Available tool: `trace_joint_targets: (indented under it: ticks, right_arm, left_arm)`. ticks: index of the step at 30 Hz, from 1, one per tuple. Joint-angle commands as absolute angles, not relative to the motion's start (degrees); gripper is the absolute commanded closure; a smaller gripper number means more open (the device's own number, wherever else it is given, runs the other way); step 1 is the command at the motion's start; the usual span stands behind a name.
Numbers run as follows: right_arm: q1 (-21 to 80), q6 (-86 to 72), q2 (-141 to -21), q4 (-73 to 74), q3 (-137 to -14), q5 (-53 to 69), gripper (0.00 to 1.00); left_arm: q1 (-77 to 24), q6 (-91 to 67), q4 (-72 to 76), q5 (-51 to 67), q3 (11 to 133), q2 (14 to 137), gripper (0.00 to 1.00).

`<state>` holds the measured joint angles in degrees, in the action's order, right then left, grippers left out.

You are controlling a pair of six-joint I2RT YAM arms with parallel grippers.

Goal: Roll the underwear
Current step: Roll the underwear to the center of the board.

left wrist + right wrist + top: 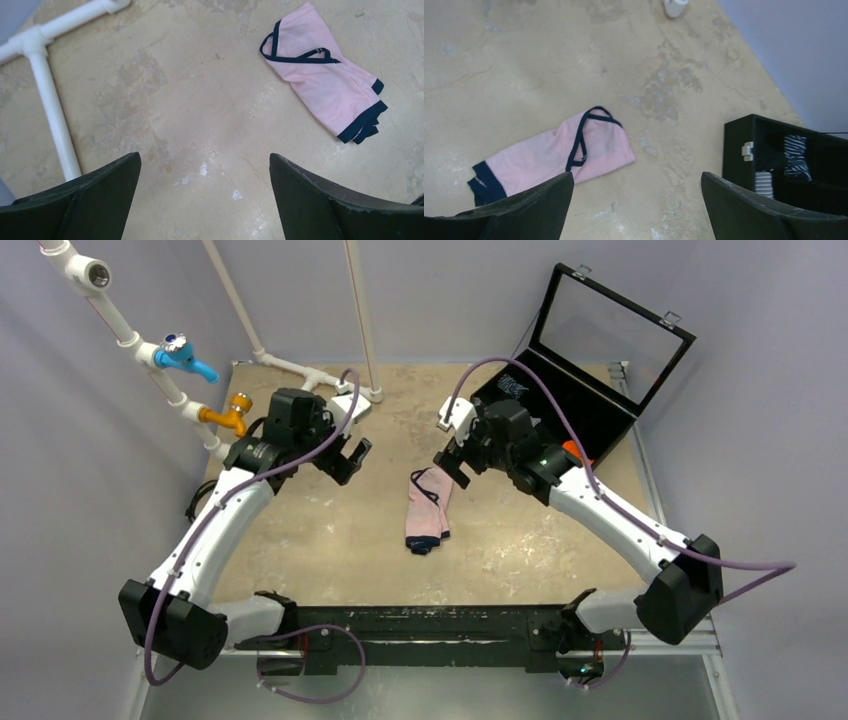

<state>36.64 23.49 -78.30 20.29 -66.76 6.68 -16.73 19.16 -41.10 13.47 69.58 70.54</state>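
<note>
My left pincer [352, 457] and right pincer [450, 462] both gape wide, holding nothing, over the table's [320, 540] far half; I see the underwear [428, 512] folded narrow at mid-table, nearer the right one

Lighting even, diffuse, moderately bright. Shadows on the mottled beige worktop [330, 540] soft and faint. Overhead view slightly soft; wrist views sharper.
</note>
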Motion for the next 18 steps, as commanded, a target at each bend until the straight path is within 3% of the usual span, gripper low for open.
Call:
trace_joint_targets:
  ticks: [1,9,18]
  right_arm:
    - [36.56,20.48,-74.92,13.2,-65.68,0.09,0.01]
    - [37.15,20.88,-75.98,18.77,-61.86,16.03,0.01]
    - [48.9,25.31,-82.68,18.24,-56.15,9.51,0.12]
  left_arm:
    - [-22.18,22.88,-36.56,5.58,69.92,66.94,0.0]
    - [-23.73,16.14,-41.21,8.41,72.5,69.82,0.0]
    - [-14.6,11.24,-47.33,16.0,73.99,74.75,0.0]
